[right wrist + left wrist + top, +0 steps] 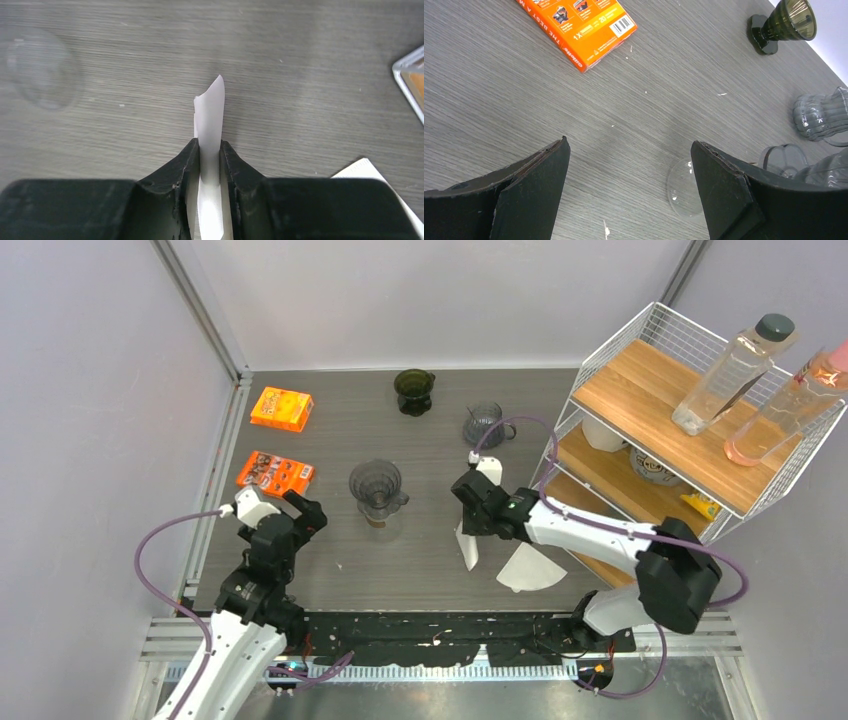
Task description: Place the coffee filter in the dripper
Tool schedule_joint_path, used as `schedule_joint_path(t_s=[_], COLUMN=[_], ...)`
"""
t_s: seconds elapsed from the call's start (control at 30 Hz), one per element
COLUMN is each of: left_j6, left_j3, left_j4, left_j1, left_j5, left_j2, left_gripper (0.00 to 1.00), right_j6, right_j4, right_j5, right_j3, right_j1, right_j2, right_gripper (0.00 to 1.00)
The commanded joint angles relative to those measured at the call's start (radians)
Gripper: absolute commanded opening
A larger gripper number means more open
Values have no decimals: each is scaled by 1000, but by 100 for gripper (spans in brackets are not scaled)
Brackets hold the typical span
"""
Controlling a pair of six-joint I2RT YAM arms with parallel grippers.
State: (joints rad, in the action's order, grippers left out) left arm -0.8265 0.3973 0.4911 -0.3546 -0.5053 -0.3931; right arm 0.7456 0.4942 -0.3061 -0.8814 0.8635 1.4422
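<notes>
My right gripper (470, 508) (210, 147) is shut on a white paper coffee filter (467, 548) (210, 107). The filter stands pinched edge-on between the jaws, just above the table. A second white filter (530, 570) (367, 175) lies flat on the table to its right. The clear grey dripper (378, 485) stands upright mid-table, to the left of the right gripper and apart from it. My left gripper (305, 510) (629, 150) is open with nothing in it, left of the dripper and well above bare table.
A dark green dripper (414, 390) (784, 22) and a clear glass one (485, 425) (821, 117) stand further back. Two orange boxes (281, 408) (275, 472) lie at the left. A wire shelf (600, 360) with bottles fills the right side.
</notes>
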Motion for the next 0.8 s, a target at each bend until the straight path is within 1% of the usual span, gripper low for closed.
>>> schedule_joint_path(t_s=[0.0, 0.13, 0.17, 0.33, 0.43, 0.53, 0.6, 0.63, 0.67, 0.7, 0.77], left_j6=[24, 68, 100, 158, 196, 265, 323, 345, 363, 379, 375], left_j3=[33, 35, 37, 75, 134, 220, 292, 330, 365, 399, 443], left_j4=[-19, -76, -104, -235, -359, -470, -524, -532, -534, -534, -559], left_j1=[-3, -3, -3, -3, -3, -3, -3, -4, -4, -4, -5], left_j5=[-41, 28, 59, 171, 285, 475, 667, 807, 918, 1021, 1194], left_j2=[24, 40, 46, 77, 63, 4, -60, -96, -143, -188, -279], left_gripper=[99, 99, 99, 99, 99, 99, 99, 99, 99, 99, 99], right_j6=[-75, -124, -133, -204, -243, -290, -320, -348, -359, -379, -412], right_j4=[-84, -86, -87, -115, -168, -220, -226, -226, -229, -238, -247], right_j5=[-26, -33, -37, -123, -93, -29, 22, 71, 93, 148, 232], right_j3=[-11, -37, -40, -62, -64, -84, -111, -121, -139, -150, -167], right_j1=[-3, -9, -8, -21, -24, -26, -26, -27, -27, -27, -28], right_j2=[-111, -175, -189, -303, -375, -412, -433, -444, -449, -463, -482], right_gripper=[25, 25, 25, 25, 25, 26, 26, 26, 26, 26, 26])
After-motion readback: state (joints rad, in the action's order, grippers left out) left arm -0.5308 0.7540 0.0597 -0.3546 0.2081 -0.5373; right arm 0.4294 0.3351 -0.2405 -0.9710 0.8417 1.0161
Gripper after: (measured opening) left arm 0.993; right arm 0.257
